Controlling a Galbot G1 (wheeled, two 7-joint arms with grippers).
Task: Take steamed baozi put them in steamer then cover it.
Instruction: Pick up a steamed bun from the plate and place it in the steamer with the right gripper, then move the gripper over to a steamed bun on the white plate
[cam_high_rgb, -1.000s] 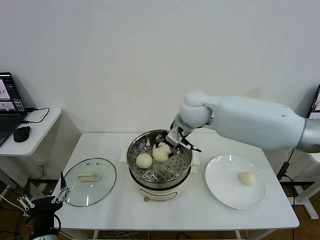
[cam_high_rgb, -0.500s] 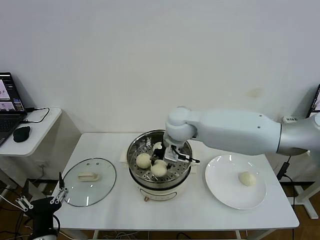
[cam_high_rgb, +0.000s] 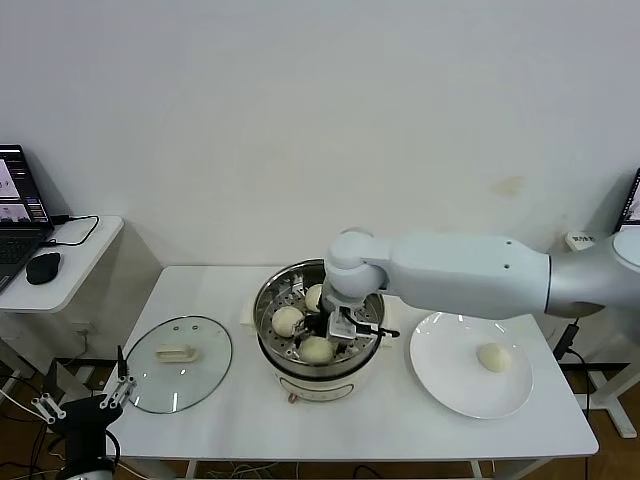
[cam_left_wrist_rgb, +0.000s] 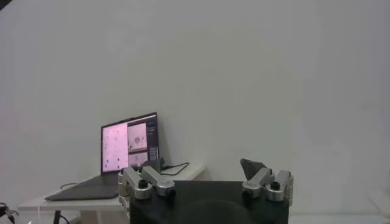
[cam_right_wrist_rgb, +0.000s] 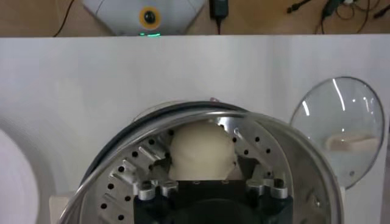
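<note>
The steamer (cam_high_rgb: 320, 322) stands mid-table and holds three baozi. My right gripper (cam_high_rgb: 335, 336) reaches down into it and is letting go of one baozi (cam_high_rgb: 316, 350), low over the perforated tray at the pot's front. In the right wrist view this bun (cam_right_wrist_rgb: 202, 151) sits between the fingers (cam_right_wrist_rgb: 153, 156), inside the steel rim (cam_right_wrist_rgb: 274, 137). Two more buns (cam_high_rgb: 288, 320) (cam_high_rgb: 314, 296) lie in the pot. One baozi (cam_high_rgb: 494, 357) rests on the white plate (cam_high_rgb: 450, 345). The cover (cam_high_rgb: 180, 363) lies flat on the table to the left. My left gripper (cam_high_rgb: 85, 405) is parked, open and empty, below the table's left corner.
A side desk at the far left carries a laptop (cam_high_rgb: 15, 215) and a mouse (cam_high_rgb: 43, 267). The cover also shows in the right wrist view (cam_right_wrist_rgb: 341, 122). The left wrist view shows only a wall and the laptop (cam_left_wrist_rgb: 129, 143).
My right gripper has carried the baozi from the back of the steamer to its front and lowered it toward the tray. The left arm has not moved.
</note>
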